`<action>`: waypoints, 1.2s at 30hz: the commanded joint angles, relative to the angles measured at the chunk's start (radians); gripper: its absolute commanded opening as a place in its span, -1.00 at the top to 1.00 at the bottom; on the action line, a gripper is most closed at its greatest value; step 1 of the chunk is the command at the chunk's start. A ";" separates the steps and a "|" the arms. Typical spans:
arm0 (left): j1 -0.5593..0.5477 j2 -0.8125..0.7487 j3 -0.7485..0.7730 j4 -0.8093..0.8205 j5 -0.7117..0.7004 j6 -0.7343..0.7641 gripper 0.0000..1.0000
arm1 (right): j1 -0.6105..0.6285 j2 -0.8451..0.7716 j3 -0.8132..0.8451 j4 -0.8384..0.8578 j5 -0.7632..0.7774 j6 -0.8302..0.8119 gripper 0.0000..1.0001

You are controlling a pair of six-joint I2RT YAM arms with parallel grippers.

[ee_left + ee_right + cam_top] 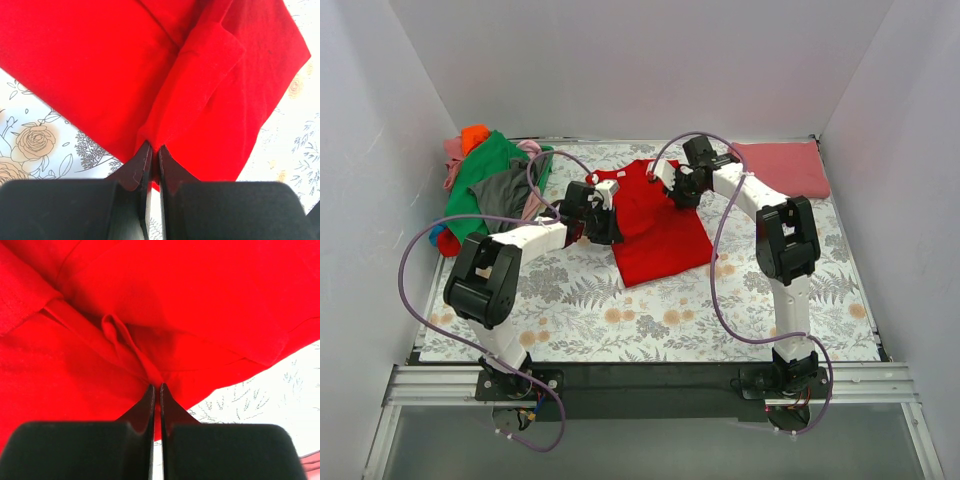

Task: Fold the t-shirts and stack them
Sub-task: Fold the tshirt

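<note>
Floral cloth (650, 320) | top only: shirt pile (490, 190) | wrists: pinched red shirt (100, 65)

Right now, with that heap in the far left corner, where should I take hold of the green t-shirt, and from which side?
Probably pinch the green t-shirt at its high fold, coming down from above on the table-middle side. It drapes over the heap, walls close it in behind and left, and the grey t-shirt lies on its right part.
</note>
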 commanded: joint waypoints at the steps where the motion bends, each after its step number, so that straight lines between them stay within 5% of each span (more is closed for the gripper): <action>1: 0.015 0.011 0.016 0.007 -0.006 -0.004 1.00 | -0.003 0.020 0.061 0.040 0.012 0.022 0.97; 4: 0.019 0.040 0.046 -0.002 -0.032 -0.004 0.96 | 0.000 0.033 0.069 0.045 0.017 0.035 0.95; 7: 0.030 0.060 0.088 -0.016 -0.105 -0.030 0.48 | 0.000 0.046 0.089 0.077 0.059 0.096 0.55; 8: 0.031 0.060 0.097 -0.016 -0.180 -0.036 0.18 | 0.000 0.046 0.099 0.124 0.110 0.126 0.48; 10: 0.033 0.036 0.135 -0.010 -0.265 -0.034 0.12 | 0.000 0.037 0.102 0.202 0.179 0.211 0.21; 12: 0.033 -0.001 0.167 0.019 -0.451 -0.043 -0.29 | -0.001 0.020 0.122 0.293 0.311 0.327 0.08; 15: 0.033 -0.099 0.189 0.052 -0.504 0.019 -0.56 | -0.010 -0.026 0.109 0.318 0.368 0.376 -0.08; 18: 0.033 -0.194 0.203 0.004 -0.448 0.100 -0.58 | -0.054 -0.124 0.024 0.271 0.128 0.283 -0.21; 20: 0.033 -0.255 0.160 -0.048 -0.275 0.154 -0.57 | -0.088 -0.201 -0.055 0.095 -0.172 0.150 -0.25; 23: 0.007 -0.407 -0.014 -0.073 -0.008 0.286 -0.57 | -0.137 -0.294 -0.224 -0.119 -0.356 -0.203 -0.35; 29: -0.293 -0.667 -0.349 -0.062 0.033 0.598 -0.57 | -0.153 -0.460 -0.577 -0.168 -0.298 -0.644 -0.42; 36: -0.426 -0.540 -0.380 -0.050 -0.117 0.611 -0.52 | -0.153 -0.433 -0.554 -0.165 -0.347 -0.587 -0.46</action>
